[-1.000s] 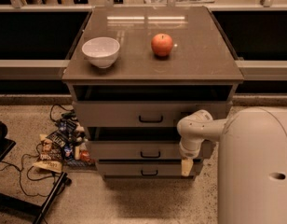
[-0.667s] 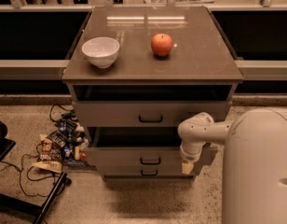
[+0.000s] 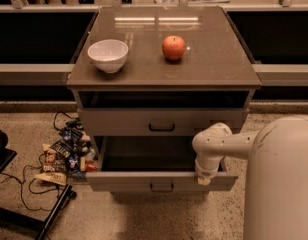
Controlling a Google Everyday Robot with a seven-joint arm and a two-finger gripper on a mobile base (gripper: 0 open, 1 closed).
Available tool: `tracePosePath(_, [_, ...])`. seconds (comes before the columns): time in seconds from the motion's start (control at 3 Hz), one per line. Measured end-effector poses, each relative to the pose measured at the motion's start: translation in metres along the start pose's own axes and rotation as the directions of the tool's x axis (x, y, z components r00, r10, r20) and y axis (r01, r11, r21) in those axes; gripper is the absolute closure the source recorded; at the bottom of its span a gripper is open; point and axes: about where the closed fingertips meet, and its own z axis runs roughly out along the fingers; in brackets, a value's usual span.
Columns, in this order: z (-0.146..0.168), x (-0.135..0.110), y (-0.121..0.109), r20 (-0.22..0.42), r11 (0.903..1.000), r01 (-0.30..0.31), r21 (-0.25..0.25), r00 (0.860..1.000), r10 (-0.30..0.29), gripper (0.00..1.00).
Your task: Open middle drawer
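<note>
The grey-beige cabinet (image 3: 164,74) stands in the middle of the camera view. Its middle drawer (image 3: 144,181) is pulled well out toward me, showing a dark, deep inside (image 3: 149,154) and a small black handle (image 3: 161,186) at the centre of its front. The top drawer (image 3: 119,122) above it is closed. The lowest drawer is hidden under the pulled-out one. My gripper (image 3: 204,178) hangs from the white arm (image 3: 214,144) at the top edge of the middle drawer's front, near its right end.
A white bowl (image 3: 108,55) and a red apple (image 3: 173,47) sit on the cabinet top. Snack packets and cables (image 3: 64,156) lie on the floor at the left, with a black stand leg (image 3: 49,216). My white body (image 3: 281,179) fills the lower right.
The middle drawer has slid out toward me, from slightly ajar to well open. My arm and gripper have drawn back with its front.
</note>
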Motion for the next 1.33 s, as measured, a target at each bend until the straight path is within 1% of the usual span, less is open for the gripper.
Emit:
tracePosePath(0.33, [-0.014,0.009,0.022,-0.011,0.9991,-0.038,0.02,0.999,0.038,1.0])
tracePosePath(0.67, [-0.014,0.009,0.024,-0.011,0.9989,-0.041,0.023,0.999,0.041,1.0])
tracePosePath(1.0, [-0.022,0.015,0.042,-0.012,0.9966,-0.076,0.032,0.997,0.076,1.0])
tracePosePath(1.33, [-0.028,0.019,0.052,-0.005,0.9942,-0.098,0.045,0.995,0.098,1.0])
